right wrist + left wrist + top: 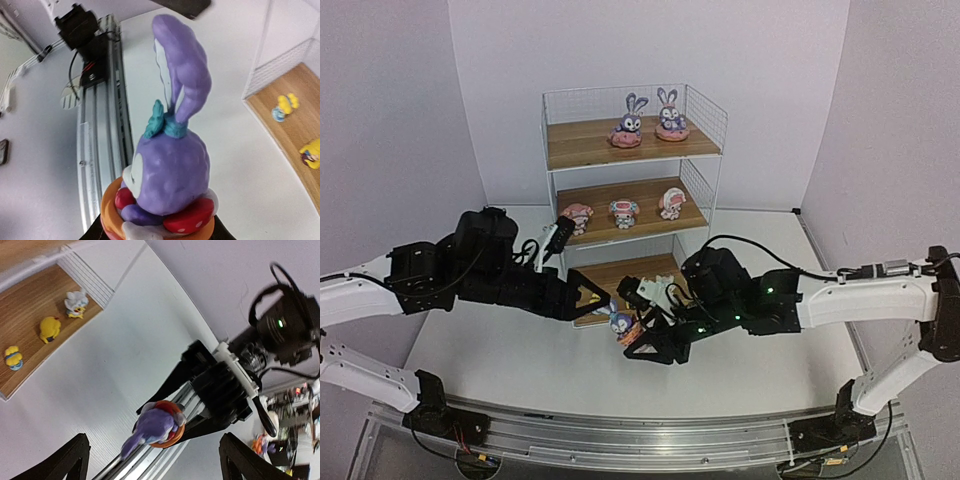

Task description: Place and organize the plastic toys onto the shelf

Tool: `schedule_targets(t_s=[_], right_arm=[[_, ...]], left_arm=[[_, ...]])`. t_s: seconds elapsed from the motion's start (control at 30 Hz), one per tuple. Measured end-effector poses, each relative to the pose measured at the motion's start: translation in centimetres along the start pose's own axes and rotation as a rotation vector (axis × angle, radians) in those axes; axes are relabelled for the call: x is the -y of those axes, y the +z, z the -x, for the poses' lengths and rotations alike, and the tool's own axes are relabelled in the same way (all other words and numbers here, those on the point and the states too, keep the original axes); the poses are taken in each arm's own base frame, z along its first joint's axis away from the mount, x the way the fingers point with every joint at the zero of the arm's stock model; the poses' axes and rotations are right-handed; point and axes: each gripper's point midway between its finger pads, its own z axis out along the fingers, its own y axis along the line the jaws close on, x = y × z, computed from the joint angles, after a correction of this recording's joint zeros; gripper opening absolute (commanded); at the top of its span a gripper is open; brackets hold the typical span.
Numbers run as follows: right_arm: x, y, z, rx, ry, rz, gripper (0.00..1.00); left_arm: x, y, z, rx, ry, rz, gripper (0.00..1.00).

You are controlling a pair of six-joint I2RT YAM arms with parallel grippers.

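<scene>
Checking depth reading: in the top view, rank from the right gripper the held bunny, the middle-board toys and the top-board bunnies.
1. Held bunny, in the right gripper.
2. Middle-board toys, behind, mid-rack.
3. Top-board bunnies, highest, far back.

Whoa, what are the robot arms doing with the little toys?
The right arm's fingers are pinching a purple bunny by its base, just in front of the shelf. The left arm's fingers are open and empty right beside it. Two more bunnies already sit on the top board, three pink-and-white toys on the middle one, and three small yellowish ones on the bottom.
</scene>
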Motion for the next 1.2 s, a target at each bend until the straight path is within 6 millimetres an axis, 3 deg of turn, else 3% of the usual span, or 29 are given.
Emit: schedule_targets(t_s=[0.13, 0.23, 0.37, 0.5, 0.67, 0.97, 1.2], right_arm=[[1.7, -2.5, 1.6, 0.123, 0.035, -0.144, 0.0], [2.6, -3.7, 3.2, 0.201, 0.06, -0.211, 0.0], [3.2, -4.1, 4.0, 0.243, 0.106, -0.261, 0.0], [3.9, -4.1, 4.2, 0.253, 0.134, -0.32, 0.0], [4.8, -3.7, 4.6, 0.257, 0.156, -0.381, 0.0], [5.5, -3.0, 4.5, 0.242, 0.173, -0.409, 0.0], [5.5, -3.0, 4.9, 0.25, 0.183, -0.406, 0.0]], left_arm=[[-0.2, -2.7, 2.8, 0.172, -0.086, 0.026, 0.76], [-0.1, -3.5, 4.2, 0.249, -0.12, 0.018, 0.72], [-0.7, -1.7, 4.9, 0.266, -0.143, 0.057, 0.64], [-1.8, 1.2, 4.9, 0.238, -0.153, 0.121, 0.63], [-2.2, 3.2, 4.8, 0.225, -0.149, 0.135, 0.63], [-0.4, 4.3, 5.6, 0.249, -0.131, 0.055, 0.62], [0.7, 4.4, 6.4, 0.272, -0.121, 0.0, 0.54]])
